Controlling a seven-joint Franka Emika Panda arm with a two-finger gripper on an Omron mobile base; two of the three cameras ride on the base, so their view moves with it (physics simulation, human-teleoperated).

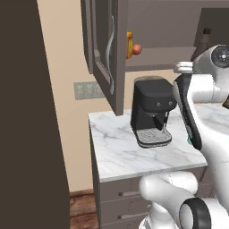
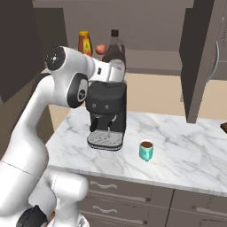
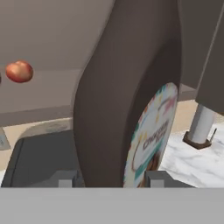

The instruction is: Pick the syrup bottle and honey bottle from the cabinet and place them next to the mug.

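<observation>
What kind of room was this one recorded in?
A rendered home kitchen, by the look of it: a marble counter with drawers beneath, a black coffee machine standing on it, and an open wall cabinet above.

The counter [image 2: 186,146] looks like polished white marble (grey-veined), the syrup bottle [image 3: 127,96] matt brown with a paper-like label.

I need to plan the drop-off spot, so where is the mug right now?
In the right base view the mug stands on the marble counter, to the right of the black coffee machine and near the counter's front edge.
</observation>
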